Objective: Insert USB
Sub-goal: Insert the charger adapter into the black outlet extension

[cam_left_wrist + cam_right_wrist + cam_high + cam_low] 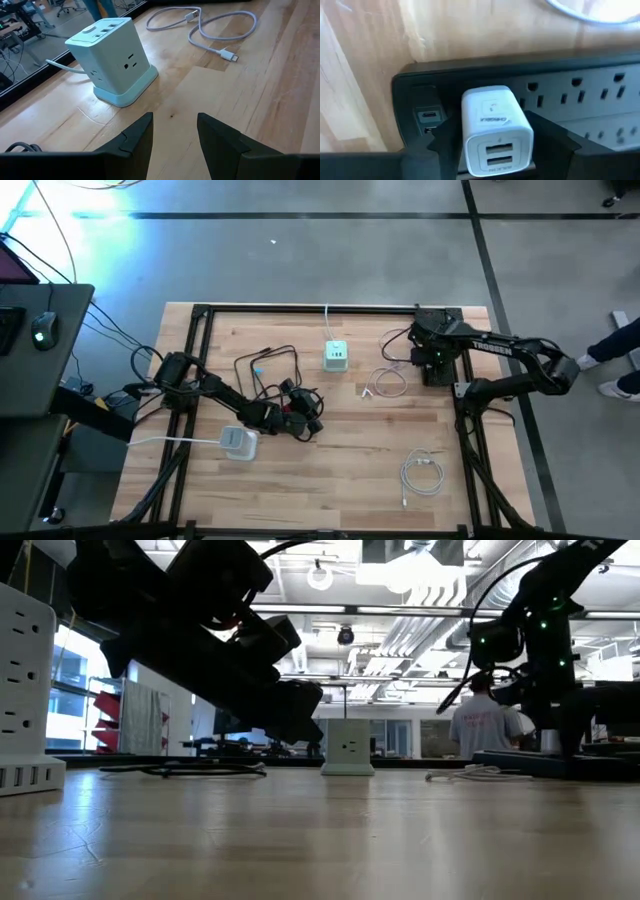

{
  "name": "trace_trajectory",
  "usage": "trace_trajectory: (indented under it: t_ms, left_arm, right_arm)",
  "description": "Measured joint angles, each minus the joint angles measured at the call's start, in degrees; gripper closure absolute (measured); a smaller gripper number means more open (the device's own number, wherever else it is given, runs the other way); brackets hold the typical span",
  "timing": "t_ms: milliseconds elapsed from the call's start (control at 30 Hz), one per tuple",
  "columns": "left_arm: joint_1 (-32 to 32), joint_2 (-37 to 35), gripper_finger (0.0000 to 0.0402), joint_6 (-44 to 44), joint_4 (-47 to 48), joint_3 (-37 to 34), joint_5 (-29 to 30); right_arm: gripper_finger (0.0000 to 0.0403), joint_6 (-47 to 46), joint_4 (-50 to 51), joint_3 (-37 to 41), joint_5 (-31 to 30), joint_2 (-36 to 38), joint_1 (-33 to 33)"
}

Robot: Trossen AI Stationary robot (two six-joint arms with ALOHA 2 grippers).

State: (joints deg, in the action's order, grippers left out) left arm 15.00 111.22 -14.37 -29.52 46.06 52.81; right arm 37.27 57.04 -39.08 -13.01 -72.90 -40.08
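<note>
A: High view?
B: Right pincer (pixel 432 360) sat upper right on the surface (pixel 340 470); left pincer (pixel 312 423) centre-left.

A: Wrist views?
B: Left pincer (pixel 175 131) gaped empty. Right pincer (pixel 492 135) flanked the charger (pixel 495 132) in the strip (pixel 580 87), centre frame; grip uncertain. Light, rigid, probably slick: squeeze its flat sides.

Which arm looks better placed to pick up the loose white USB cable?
Probably left: the left gripper is open, empty, facing the white USB cable. The right gripper straddles a white charger in the black power strip.

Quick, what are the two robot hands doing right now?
Left gripper: open, holding nothing.
Right gripper: fingers around the white charger; grip cannot be told.
</note>
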Motion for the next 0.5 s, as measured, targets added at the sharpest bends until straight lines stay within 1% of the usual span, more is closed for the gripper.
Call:
trace_trajectory:
  t_ms: [233, 500]
  left_arm:
    - [0.0, 0.0, 0.0271, 0.0, -0.3, 0.0, 0.1]
    - [0.0, 0.0, 0.0271, 0.0, -0.3, 0.0, -0.1]
  right_arm:
    - [0.0211, 0.2, 3.8, -4.2, 0.0, 0.3, 0.9]
    - [0.0209, -2.4, 3.3, -3.8, 1.7, 0.3, 1.2]
